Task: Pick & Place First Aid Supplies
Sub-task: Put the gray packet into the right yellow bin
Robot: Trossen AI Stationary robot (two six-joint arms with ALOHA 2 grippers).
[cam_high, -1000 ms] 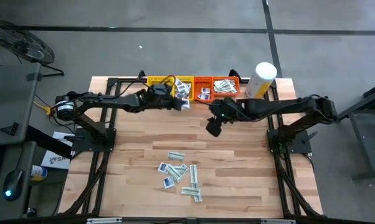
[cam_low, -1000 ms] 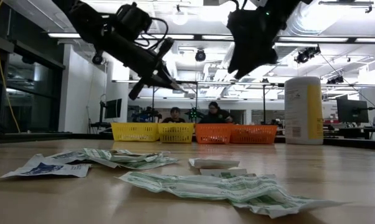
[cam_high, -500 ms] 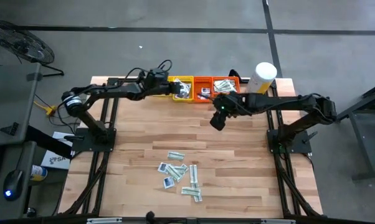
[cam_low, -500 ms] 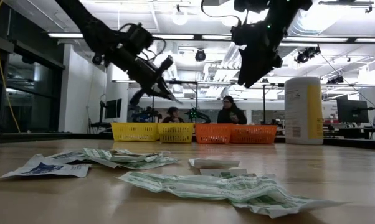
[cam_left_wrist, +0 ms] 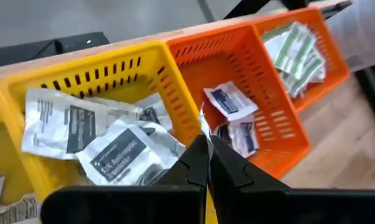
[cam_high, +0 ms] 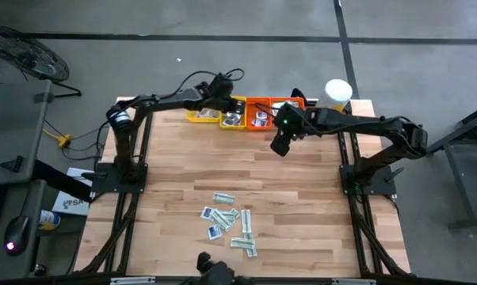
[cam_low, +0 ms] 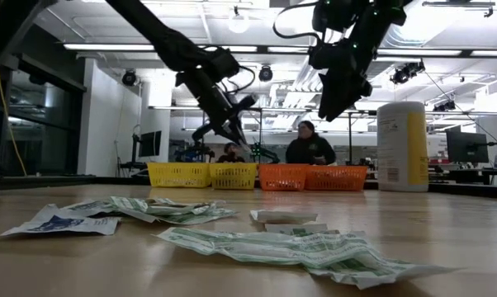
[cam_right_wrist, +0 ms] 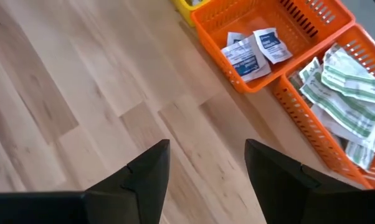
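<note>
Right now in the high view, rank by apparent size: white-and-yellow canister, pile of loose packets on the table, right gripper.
1. pile of loose packets
2. white-and-yellow canister
3. right gripper, looks close to the canister, so the last two are unsure.

Bare table [cam_high: 183, 158] lies between the far trays [cam_high: 258, 104] and near packets [cam_high: 229, 222].

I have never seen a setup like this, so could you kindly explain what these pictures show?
Two dark robot arms work at a wooden table. One picture looks straight down from above, one looks level across the tabletop, and two come from cameras on the arms' wrists. The left gripper, jaws shut and holding a thin white packet, hangs over the yellow trays. The right gripper, jaws open and empty, hangs beside the orange trays. Loose first aid packets lie near the table's front; others already sit in the trays. A white-and-yellow canister stands by.
</note>
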